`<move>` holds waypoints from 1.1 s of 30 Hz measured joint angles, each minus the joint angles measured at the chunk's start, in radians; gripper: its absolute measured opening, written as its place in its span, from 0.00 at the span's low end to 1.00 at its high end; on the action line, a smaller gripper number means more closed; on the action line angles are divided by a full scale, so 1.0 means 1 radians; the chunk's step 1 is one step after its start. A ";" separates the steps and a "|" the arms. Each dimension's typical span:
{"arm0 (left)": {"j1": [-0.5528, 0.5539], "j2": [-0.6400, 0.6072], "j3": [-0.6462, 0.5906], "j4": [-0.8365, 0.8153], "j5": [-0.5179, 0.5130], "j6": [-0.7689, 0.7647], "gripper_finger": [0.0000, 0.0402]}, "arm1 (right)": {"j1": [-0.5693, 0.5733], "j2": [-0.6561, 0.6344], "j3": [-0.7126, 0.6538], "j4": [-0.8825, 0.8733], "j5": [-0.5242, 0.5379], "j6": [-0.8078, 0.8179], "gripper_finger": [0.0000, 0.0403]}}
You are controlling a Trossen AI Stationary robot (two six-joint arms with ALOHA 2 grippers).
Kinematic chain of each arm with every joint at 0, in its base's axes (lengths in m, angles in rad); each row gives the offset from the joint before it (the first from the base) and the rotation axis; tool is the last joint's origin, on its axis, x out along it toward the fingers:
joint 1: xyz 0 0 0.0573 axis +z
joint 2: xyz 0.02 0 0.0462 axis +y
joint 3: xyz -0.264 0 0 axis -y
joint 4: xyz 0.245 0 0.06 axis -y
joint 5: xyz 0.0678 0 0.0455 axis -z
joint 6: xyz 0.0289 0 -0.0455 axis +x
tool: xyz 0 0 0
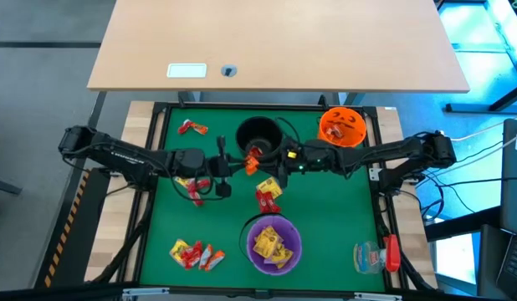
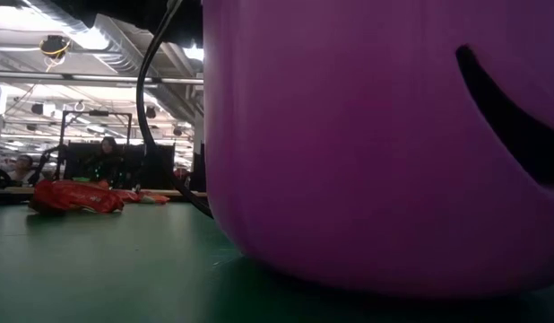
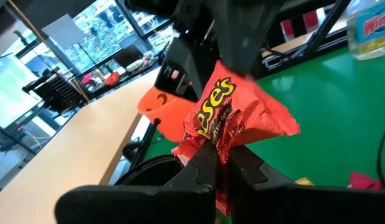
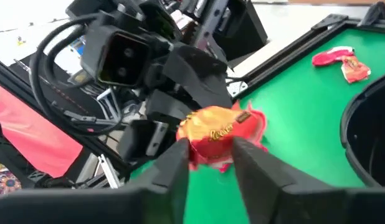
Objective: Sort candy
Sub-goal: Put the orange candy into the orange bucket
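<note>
An orange Reese's candy hangs in the air just in front of the black bowl, between both grippers. My left gripper comes from the table's left and is shut on it. My right gripper comes from the right and is closing on the same candy. More candy lies on the green mat: near the far left corner, under the left arm, mid-table and near the front left. Yellow candy fills the purple bowl. My left gripper pinches one end of the candy's wrapper between its two fingers, roughly level from the table's left. The candy is lifted clear of the mat. My right gripper is closing on the opposite end of the wrapper between its fingers, level from the table's right; its fingers cover that end in the left wrist view.
The orange bowl stands at the far right and holds candy. A clear plastic item with a red part lies at the near right corner. In the low view the purple bowl fills most of the picture, with red candy beyond.
</note>
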 joint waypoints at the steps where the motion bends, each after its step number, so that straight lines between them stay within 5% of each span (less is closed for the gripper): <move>1: -0.003 0.000 0.000 0.003 0.000 0.000 0.00 | 0.000 0.000 0.000 -0.005 -0.003 0.000 0.26; 7: -0.011 0.000 0.000 0.010 0.000 0.000 0.00 | 0.000 0.000 0.000 -0.003 -0.018 -0.034 0.02; 14: -0.010 0.000 0.000 0.005 0.028 -0.024 0.15 | 0.000 0.000 0.000 -0.005 -0.018 -0.053 0.01; 23: -0.043 -0.001 0.000 0.002 -0.062 -0.018 0.42 | -0.007 -0.016 0.000 -0.044 -0.018 -0.074 0.00; 33: -0.085 -0.016 0.024 -0.033 -0.118 -0.037 0.54 | -0.063 -0.166 0.009 -0.297 0.047 -0.117 0.00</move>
